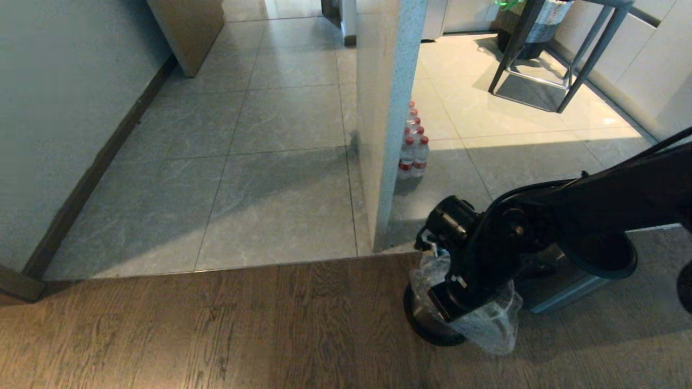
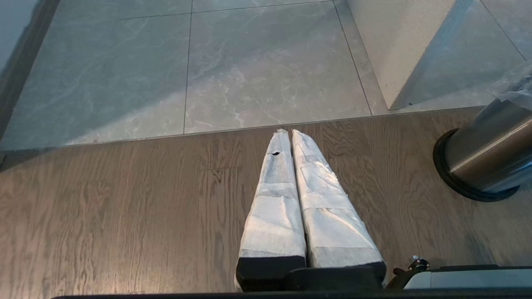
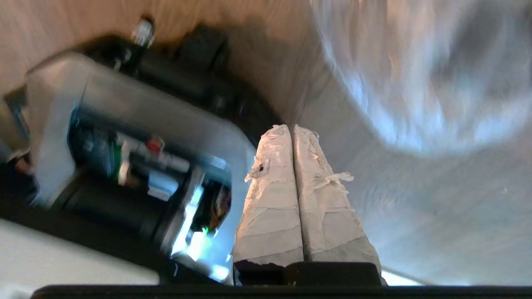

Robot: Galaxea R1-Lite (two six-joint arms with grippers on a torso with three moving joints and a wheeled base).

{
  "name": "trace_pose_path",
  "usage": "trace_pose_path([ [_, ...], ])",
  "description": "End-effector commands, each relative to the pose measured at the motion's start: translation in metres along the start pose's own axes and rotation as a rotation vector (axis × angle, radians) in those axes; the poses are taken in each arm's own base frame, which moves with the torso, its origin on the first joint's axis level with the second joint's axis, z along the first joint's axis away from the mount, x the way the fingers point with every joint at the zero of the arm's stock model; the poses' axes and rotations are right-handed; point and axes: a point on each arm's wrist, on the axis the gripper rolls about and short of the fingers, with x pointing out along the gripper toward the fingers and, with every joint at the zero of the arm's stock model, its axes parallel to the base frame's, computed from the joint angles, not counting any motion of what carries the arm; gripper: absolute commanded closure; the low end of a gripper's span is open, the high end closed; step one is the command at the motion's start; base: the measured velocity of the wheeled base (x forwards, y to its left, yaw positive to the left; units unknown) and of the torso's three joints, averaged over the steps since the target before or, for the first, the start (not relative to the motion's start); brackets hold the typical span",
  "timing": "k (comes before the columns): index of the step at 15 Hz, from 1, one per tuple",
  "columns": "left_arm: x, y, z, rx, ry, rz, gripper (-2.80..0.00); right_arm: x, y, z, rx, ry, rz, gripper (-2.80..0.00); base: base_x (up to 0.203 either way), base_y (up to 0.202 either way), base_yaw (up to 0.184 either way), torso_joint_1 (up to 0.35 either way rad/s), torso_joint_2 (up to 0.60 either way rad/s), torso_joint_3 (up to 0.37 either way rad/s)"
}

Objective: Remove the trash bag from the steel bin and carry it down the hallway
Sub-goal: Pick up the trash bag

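Wood-plank floor (image 1: 216, 324) underfoot, brown and grained, meeting at a straight seam the glossy grey marbled tiles of the hallway (image 1: 270, 178), stretching ahead and leftward between a pale wall with dark baseboard and a speckled white pillar (image 1: 384, 135)

Reaching in from the right, the black right arm (image 1: 594, 200), bent down over the steel bin (image 1: 424, 319) at the foot of that pillar: round, brushed metal on a black base, with a black-rimmed sleeve (image 1: 567, 289) tipped aside just behind

Bunched beside the arm's wrist and spilling over the bin's near side, the trash bag (image 1: 486, 324): thin, clear, crinkled film, gathered high and sagging low, long axis roughly upright, contents unreadable

Right gripper (image 3: 293, 132) down beside that plastic, padded white fingers pressed flat together; no telling whether film sits pinched between them

Left gripper (image 2: 290, 132) likewise closed tight and empty, parked over bare planks, bin off to its right and well apart

Nearer by far, on this showing: the right. Probably calls for a straight lift, then a swing left toward the tiles

Smallest, red-capped water bottles (image 1: 413, 154) lined up beside the pillar
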Motion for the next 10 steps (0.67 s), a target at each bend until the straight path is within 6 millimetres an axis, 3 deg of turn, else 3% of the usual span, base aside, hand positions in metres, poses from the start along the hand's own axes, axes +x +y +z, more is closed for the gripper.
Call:
trace_pose_path([
  [1, 0.000, 0.000, 0.000, 0.000, 0.000, 0.000, 0.00, 0.035, 0.000, 0.010, 0.001, 0.037, -0.019, 0.00, 0.000, 0.000, 0.000, 0.000, 0.00, 0.000],
  [5, 0.000, 0.000, 0.000, 0.000, 0.000, 0.000, 0.00, 0.067, -0.013, 0.033, 0.032, -0.005, -0.122, 0.00, 0.000, 0.000, 0.000, 0.000, 0.00, 0.000],
  [8, 0.000, 0.000, 0.000, 0.000, 0.000, 0.000, 0.00, 0.068, -0.031, 0.048, 0.079, -0.155, -0.223, 0.00, 0.000, 0.000, 0.000, 0.000, 0.00, 0.000],
  [10, 0.000, 0.000, 0.000, 0.000, 0.000, 0.000, 0.00, 0.058, -0.046, 0.052, 0.119, -0.212, -0.264, 0.00, 0.000, 0.000, 0.000, 0.000, 0.00, 0.000],
])
